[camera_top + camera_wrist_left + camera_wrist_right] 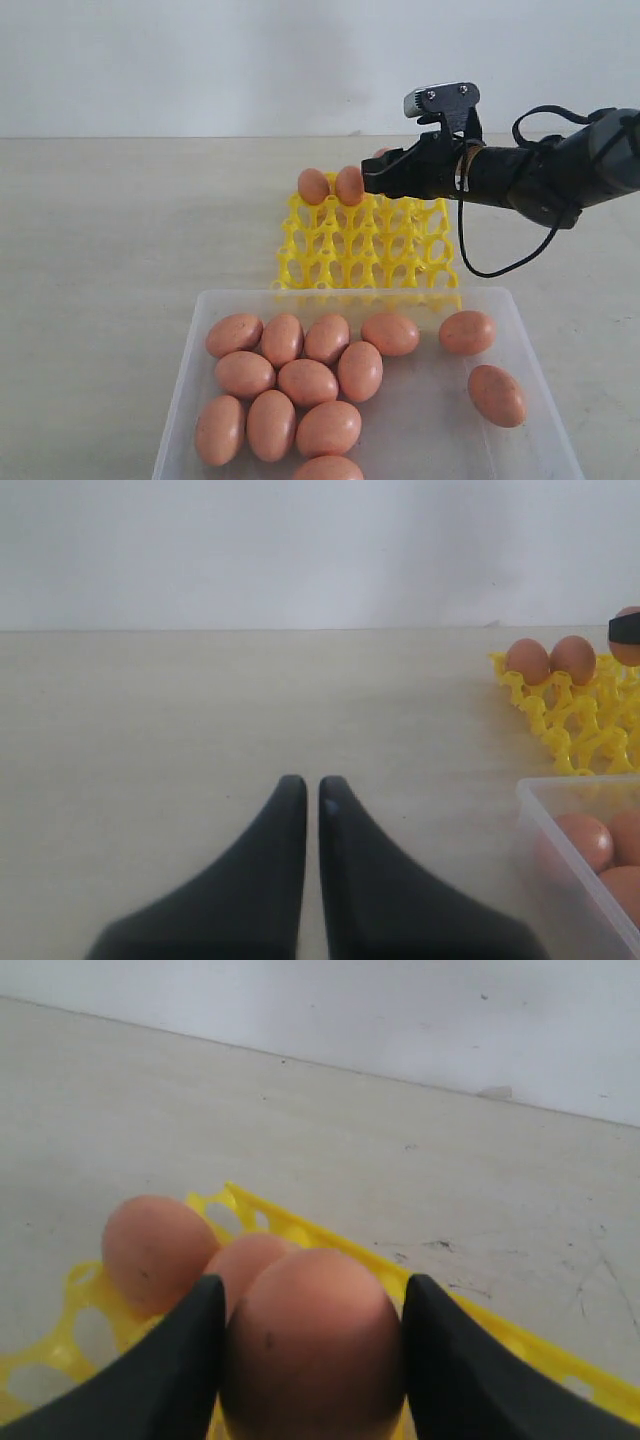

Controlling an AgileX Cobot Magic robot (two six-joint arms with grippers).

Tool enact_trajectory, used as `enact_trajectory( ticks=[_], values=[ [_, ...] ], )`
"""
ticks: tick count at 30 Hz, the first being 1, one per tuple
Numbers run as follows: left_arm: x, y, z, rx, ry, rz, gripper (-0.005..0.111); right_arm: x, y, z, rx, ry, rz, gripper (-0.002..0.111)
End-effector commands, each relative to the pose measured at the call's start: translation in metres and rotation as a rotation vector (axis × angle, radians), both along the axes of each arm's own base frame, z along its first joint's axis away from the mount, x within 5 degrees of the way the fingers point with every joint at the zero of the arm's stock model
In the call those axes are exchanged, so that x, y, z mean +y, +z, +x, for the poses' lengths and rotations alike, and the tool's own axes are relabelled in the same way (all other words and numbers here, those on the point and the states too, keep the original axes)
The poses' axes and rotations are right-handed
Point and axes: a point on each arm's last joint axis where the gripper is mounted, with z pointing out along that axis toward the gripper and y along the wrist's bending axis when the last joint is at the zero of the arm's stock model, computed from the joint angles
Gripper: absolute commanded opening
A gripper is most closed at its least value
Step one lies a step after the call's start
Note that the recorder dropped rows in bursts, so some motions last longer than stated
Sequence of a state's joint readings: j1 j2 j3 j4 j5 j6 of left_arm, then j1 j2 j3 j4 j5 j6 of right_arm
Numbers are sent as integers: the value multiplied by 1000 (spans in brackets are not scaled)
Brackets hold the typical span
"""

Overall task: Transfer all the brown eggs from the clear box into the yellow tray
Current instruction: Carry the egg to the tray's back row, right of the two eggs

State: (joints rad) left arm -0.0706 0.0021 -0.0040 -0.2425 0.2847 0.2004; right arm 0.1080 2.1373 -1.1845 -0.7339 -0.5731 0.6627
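right gripper [312,1300] clamped on one of the brown eggs, the held egg [312,1345], one finger on each long side, and poised over the far edge of the yellow tray [370,250]. two seated eggs [313,186] [349,185] occupy the cups at the tray's far left corner; the held egg hangs just beside the second, apparently above the next cup in that row. judgement: this is the placing step. to do it well, centre the egg over the open cup, blunt end down, lower straight between the pegs until the lattice takes the weight, then part the fingers only slightly. the main obstruction is the neighbouring seated egg: the finger on that side has little room, so a wide release or a sideways drift could knock it. the black cable [460,230] loops down near the tray's right edge and should stay off the pegs. the clear box [430,430] sits at the near edge of the surface [120,230], just in front of the tray, with thirteen eggs left, mostly bunched toward its left half. left gripper [312,780] hangs over bare surface well left of the tray, fingers together on nothing, out of the way.
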Motion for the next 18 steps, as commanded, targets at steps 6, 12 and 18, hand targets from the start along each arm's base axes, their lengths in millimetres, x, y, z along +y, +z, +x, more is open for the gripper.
enact_trajectory(
  ticks=[6, 12, 18],
  values=[
    [0, -1, 0, 0, -9, 1, 4, -4, -1, 1, -28, 30, -91, 0],
    [0, -1, 0, 0, -9, 1, 4, -4, -1, 1, -60, 48, -141, 0],
    [0, -1, 0, 0, -9, 1, 4, -5, 0, 2, -79, 42, -162, 0]
  ],
)
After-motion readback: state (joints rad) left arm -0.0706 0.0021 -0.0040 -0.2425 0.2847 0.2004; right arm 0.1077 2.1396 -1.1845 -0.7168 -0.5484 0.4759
